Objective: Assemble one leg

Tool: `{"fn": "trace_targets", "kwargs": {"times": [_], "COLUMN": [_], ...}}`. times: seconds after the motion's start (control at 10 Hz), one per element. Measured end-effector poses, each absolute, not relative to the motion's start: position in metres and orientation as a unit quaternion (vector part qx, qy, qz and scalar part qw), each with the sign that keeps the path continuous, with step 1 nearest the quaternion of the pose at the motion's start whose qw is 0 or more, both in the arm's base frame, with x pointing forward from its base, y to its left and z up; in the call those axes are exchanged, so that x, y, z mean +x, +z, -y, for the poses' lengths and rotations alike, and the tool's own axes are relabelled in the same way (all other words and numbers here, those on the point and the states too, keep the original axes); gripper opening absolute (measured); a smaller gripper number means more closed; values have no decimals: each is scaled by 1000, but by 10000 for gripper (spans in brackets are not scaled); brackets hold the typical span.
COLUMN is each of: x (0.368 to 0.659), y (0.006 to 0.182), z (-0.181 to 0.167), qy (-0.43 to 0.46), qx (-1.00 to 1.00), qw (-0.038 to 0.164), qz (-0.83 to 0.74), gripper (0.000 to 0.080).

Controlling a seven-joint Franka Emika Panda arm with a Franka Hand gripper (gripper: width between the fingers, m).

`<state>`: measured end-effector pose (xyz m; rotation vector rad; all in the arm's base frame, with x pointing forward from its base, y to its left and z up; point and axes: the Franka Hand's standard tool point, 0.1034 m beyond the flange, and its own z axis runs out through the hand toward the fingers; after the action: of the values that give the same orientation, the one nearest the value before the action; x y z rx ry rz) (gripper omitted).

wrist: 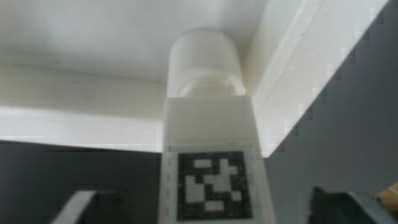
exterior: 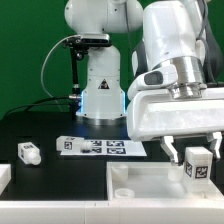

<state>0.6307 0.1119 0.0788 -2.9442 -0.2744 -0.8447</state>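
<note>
My claw (exterior: 195,149) hangs over the near corner of the large white tray-like piece (exterior: 150,186), on the exterior view's right, and the leg (exterior: 200,165) stands upright between my two fingers. It is a small white rectangular post. The face turned to the exterior camera carries a black-and-white square tag, and its foot rests on the tray-like piece close to that corner. Through the wrist camera I look down the length of the leg (wrist: 214,140): a squared white body with a tag on the near face, its far end meeting a smooth rounded white socket that sits in the inner corner of the tray-like piece (wrist: 71,100), where its wall rises beside it. My fingers (wrist: 80,208) show only as blurred grey shapes at either side, with a dark gap between each of them and the post. So my claw (wrist: 228,205) is spread around the leg and not clamped on it. A second leg (exterior: 28,152) lies on its side on the black table (exterior: 60,125), well apart towards the exterior view's left, and the marker board (exterior: 100,146) lies flat between the two.
</note>
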Motion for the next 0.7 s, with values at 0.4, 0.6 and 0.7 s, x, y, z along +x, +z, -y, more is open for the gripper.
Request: {"fn": "trace_targets", "kwargs": {"times": [0.4, 0.6, 0.7], "x": [652, 654, 656], "y": [101, 90, 86], "z": [-112, -118, -120], "qy": [-133, -46, -21], "qx": [-987, -995, -996], "qw": [50, 59, 58], "qz": [75, 64, 69], "gripper": [647, 649, 649]}}
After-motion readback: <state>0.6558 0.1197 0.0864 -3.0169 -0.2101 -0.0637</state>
